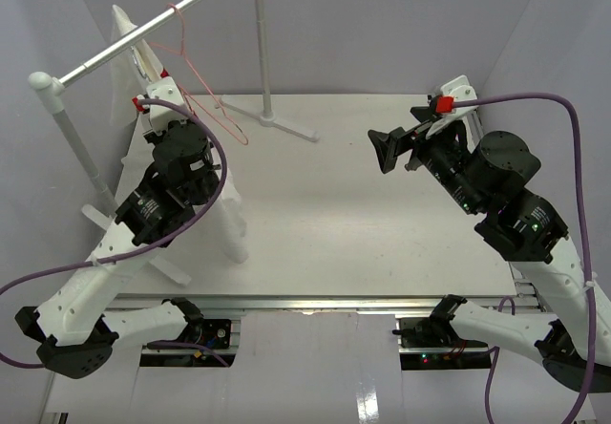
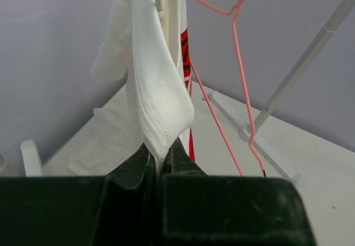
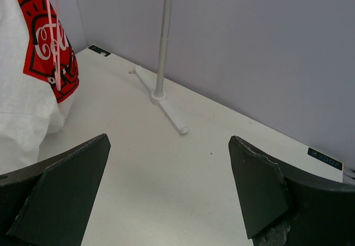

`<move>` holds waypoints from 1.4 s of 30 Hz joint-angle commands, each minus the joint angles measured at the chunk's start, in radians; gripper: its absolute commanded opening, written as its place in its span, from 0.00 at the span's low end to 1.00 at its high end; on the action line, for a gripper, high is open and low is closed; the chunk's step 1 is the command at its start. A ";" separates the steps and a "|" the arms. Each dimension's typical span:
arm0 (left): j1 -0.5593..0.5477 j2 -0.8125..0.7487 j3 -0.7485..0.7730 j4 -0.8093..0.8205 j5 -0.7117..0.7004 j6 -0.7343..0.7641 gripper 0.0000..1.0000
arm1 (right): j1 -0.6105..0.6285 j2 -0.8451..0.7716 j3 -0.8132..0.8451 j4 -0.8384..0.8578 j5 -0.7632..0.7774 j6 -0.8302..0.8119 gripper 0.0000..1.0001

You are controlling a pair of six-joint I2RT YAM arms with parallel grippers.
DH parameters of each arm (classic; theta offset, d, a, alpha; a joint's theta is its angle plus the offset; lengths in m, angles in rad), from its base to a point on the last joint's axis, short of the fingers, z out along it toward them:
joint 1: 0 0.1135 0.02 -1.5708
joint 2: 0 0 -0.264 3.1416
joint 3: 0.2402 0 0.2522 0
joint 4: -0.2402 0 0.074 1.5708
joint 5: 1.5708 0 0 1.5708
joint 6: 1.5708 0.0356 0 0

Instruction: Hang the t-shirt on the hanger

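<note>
The white t-shirt [image 2: 158,85] hangs by the rack's rail at the left, its red logo patch [image 3: 47,41] facing the right arm. My left gripper [image 2: 161,156] is shut on a folded hem of the t-shirt; from above it sits [image 1: 153,97] close under the rail. A pale beige strip of cloth shows between the folds. My right gripper [image 3: 169,190] hangs open over the bare table, well right of the shirt [image 1: 232,216], with nothing between its fingers [image 1: 385,150].
A thin pink wire hanger [image 1: 205,90] hangs from the metal rail [image 1: 143,34] just right of the shirt. The rack's far upright [image 1: 262,52] and its white foot [image 3: 166,106] stand at the back middle. Grey walls close in three sides.
</note>
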 commanded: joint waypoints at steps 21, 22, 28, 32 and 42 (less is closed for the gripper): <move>0.193 0.076 0.049 -0.512 0.197 -0.643 0.00 | -0.002 -0.113 -0.079 0.051 0.015 -0.019 0.94; 0.206 0.078 0.039 -0.514 0.208 -0.665 0.00 | -0.002 -0.115 -0.079 0.051 0.015 -0.019 0.94; 0.249 0.044 -0.036 -0.417 0.247 -0.636 0.00 | -0.002 -0.122 -0.080 0.052 0.017 -0.019 0.94; 0.283 0.055 -0.019 -0.388 0.253 -0.575 0.00 | -0.002 -0.112 -0.085 0.055 0.014 -0.016 0.94; 0.350 0.102 0.041 -0.377 0.304 -0.534 0.03 | -0.002 -0.073 -0.081 0.051 -0.006 0.005 0.94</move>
